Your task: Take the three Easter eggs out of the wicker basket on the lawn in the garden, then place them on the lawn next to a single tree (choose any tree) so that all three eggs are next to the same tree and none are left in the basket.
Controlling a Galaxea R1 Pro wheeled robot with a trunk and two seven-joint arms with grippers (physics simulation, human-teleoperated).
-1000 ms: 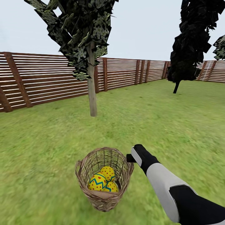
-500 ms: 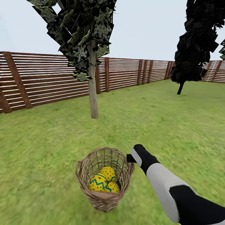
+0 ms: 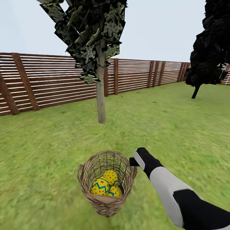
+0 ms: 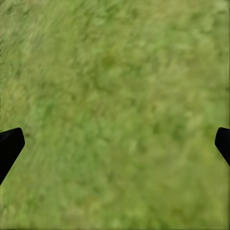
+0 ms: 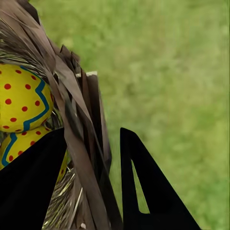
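The brown wicker basket (image 3: 105,199) hangs low in the head view with the three yellow Easter eggs inside. One egg has blue zigzags (image 3: 100,187), one has red dots (image 3: 110,176), and a third (image 3: 114,191) is partly hidden. My right gripper (image 3: 131,162) is shut on the basket's rim. In the right wrist view the woven rim (image 5: 84,143) runs between the black fingers (image 5: 143,187), with two eggs (image 5: 19,96) just inside. The tree's pale trunk (image 3: 101,95) stands beyond the basket on the lawn (image 3: 175,127). My left gripper (image 4: 117,143) is open over bare grass.
A brown slat fence (image 3: 48,80) bounds the garden behind the tree. An all-black tree (image 3: 210,48) stands at the far right. Wide grass lies between the basket and the trunk.
The whole picture has shifted: tree, fence and black tree slid right, so the camera turned left. Basket and right arm keep their place in the view, moving with me.
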